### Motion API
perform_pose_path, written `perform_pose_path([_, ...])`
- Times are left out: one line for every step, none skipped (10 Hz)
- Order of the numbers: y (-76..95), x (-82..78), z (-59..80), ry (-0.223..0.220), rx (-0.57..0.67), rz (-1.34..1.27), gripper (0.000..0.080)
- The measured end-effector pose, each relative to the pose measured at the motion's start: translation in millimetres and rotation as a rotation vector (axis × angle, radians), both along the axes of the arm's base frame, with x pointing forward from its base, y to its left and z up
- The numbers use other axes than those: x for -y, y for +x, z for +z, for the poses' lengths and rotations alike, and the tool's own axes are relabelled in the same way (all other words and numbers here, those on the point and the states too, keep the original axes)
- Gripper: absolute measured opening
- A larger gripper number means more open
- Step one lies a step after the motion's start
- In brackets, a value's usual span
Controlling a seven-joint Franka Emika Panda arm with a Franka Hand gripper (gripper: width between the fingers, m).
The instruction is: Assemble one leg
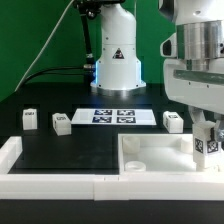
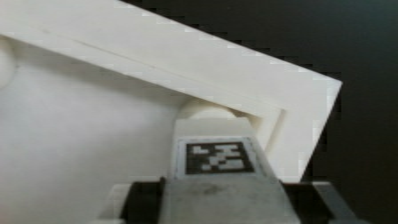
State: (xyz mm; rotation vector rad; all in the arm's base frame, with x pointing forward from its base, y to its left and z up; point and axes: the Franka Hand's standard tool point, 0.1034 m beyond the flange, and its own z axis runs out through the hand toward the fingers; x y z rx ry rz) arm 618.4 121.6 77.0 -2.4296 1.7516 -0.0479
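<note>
Exterior view first: the fingers (image 1: 199, 138) are clamped on one leg (image 1: 207, 145) at the lower right of the frame. They hold it upright over the right end of the tray (image 1: 150, 160). Makes sense, since that's where a corner hole should be, so I'd guess it's lining up for the insert. Three spare legs (image 1: 62, 123) sit mid frame on the worktop (image 1: 80, 140), either side of the marker board (image 1: 113, 117), out of the way.

Wrist view: the leg's tag (image 2: 219, 156) faces the camera, pinched between both fingers. What looks like a corner hole (image 2: 217, 108) of the tray shows just past its tip. Seems nearly centred, but I can't tell if it's touching yet.
</note>
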Motion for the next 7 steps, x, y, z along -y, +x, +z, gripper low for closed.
perform_pose_path([0.5,0.2,0.0,0.02,-0.007,-0.104,0.0291])
perform_pose_path([0.5,0.1,0.0,0.024,-0.008,-0.117,0.0291])
perform_pose_path([0.4,-0.2,0.0,0.021,-0.005,-0.092,0.0359])
perform_pose_path([0.4,-0.3,0.0,0.015,0.0,-0.037,0.0527])
perform_pose_path([0.5,-1.4,0.0,0.01,0.009,0.01,0.0527])
perform_pose_path([-0.3,-3.3,-0.9,-0.008,0.022,0.16,0.0625])
perform_pose_path([-1.1,-4.8,-1.5,-0.025,0.036,0.305,0.0625])
